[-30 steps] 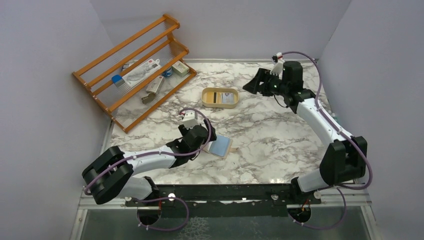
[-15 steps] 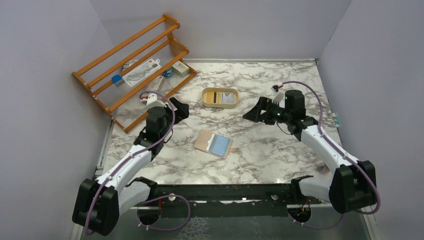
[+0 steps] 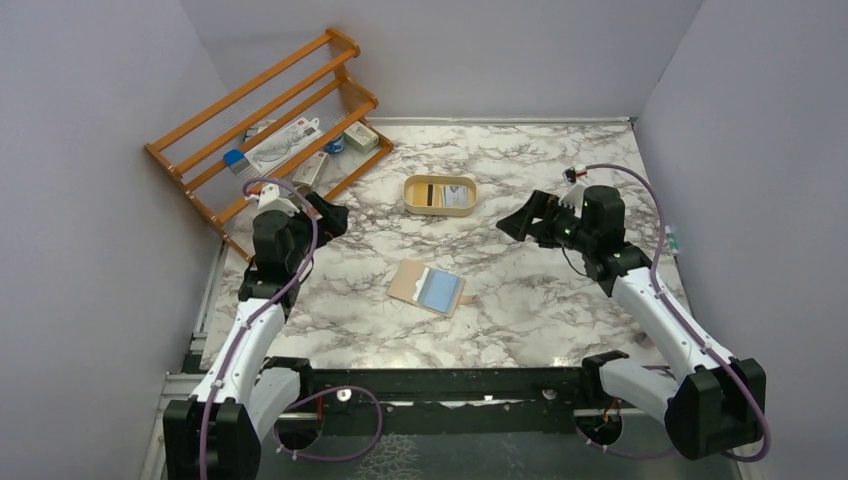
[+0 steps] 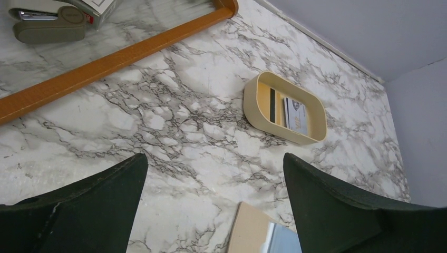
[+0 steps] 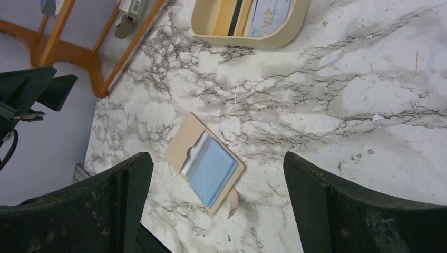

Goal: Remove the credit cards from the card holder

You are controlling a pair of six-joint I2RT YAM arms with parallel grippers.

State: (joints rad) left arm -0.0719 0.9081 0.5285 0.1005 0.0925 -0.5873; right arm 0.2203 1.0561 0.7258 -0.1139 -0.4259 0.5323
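Observation:
The card holder (image 3: 408, 283) lies open and flat mid-table, a light blue credit card (image 3: 439, 291) in its right pocket and the snap tab at its right edge. It also shows in the right wrist view (image 5: 182, 143) with the blue card (image 5: 213, 168), and its corner shows in the left wrist view (image 4: 252, 232). Two more cards, a yellowish one with a black stripe (image 4: 265, 100) and a whitish one (image 4: 295, 116), lie in the oval cream tray (image 3: 412, 205). My left gripper (image 3: 326, 214) is open and empty, left of the holder. My right gripper (image 3: 513, 222) is open and empty, to the holder's right.
An orange wooden rack (image 3: 207, 117) with small items stands at the far left; its rail (image 4: 105, 63) and a stapler (image 4: 50, 29) show in the left wrist view. The grey walls enclose the marble table (image 3: 540, 300) on three sides.
My left gripper has left the card holder and swung back left toward the rack. My right gripper has moved from the far right nearer to me. The holder lies as before.

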